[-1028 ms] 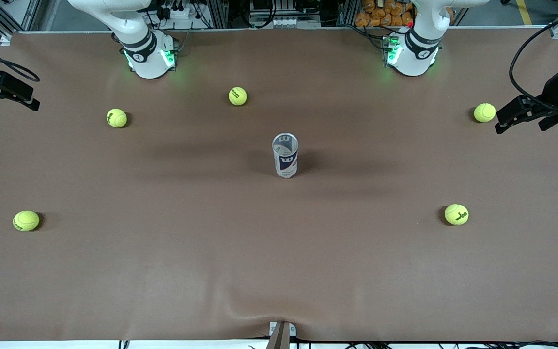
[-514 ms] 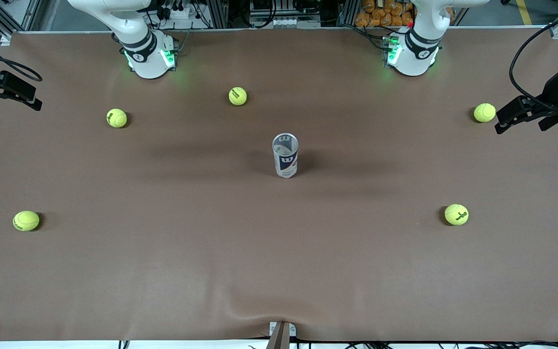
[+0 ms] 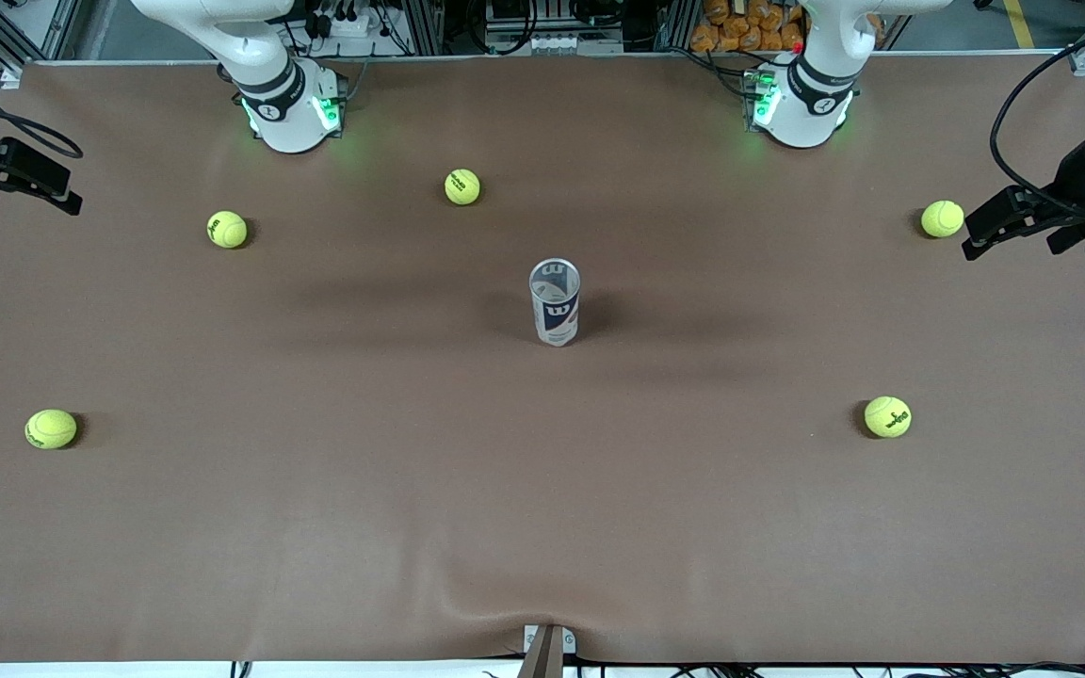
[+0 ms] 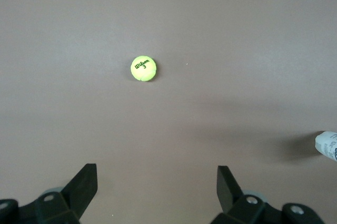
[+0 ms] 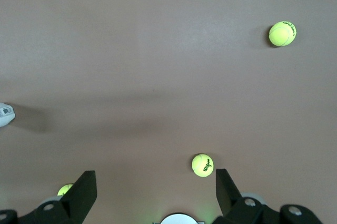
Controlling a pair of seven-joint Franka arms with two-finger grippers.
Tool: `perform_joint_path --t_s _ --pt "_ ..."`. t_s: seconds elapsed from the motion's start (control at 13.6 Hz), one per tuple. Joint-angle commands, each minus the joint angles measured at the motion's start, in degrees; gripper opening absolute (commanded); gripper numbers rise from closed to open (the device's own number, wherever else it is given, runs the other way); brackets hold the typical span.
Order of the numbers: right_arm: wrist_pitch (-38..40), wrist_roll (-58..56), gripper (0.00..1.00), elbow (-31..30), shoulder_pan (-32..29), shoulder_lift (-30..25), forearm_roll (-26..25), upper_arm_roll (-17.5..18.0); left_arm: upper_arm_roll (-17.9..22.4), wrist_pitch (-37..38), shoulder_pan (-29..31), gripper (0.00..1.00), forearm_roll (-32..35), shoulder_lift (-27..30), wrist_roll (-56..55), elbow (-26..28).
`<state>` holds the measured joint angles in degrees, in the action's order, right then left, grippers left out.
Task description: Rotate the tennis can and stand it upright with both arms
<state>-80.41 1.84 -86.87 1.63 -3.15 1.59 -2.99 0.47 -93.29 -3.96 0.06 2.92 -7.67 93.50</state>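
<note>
- The broad brown-covered table (image 3: 316, 527) carried everything, and its covering showed a pucker at the edge nearest the front camera; a can dragged over such a wrinkle could have caught and tipped.
- The two large white jointed arms waited at the table's ends. The left gripper (image 4: 157, 184) hung with fingers apart over the left arm's end, and the right gripper (image 5: 156, 188) hung with fingers apart over the right arm's end, both well apart from the can, so no contact threatened it.
- The slim clear plastic tennis can (image 3: 555, 302) with its white and navy label already stood upright at mid-table; judged from this, a needless further reach could only have toppled it.
- Five yellow-green felt tennis balls (image 3: 887, 416) lay scattered, all well apart from the can; a swept arm could have rolled one into it.
</note>
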Motion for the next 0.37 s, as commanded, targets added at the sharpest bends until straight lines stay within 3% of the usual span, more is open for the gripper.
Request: perform_joint_path --t_s 0.0,0.29 --pt "-0.1 0.44 1.0 0.13 0.83 -0.19 -0.98 -0.35 -0.38 0.21 0.35 1.0 0.37 0.95 0.81 0.72" --pt "-0.19 0.44 1.0 0.13 0.92 -0.19 -0.98 -0.35 -0.38 0.21 0.35 1.0 0.37 0.95 0.98 0.72"
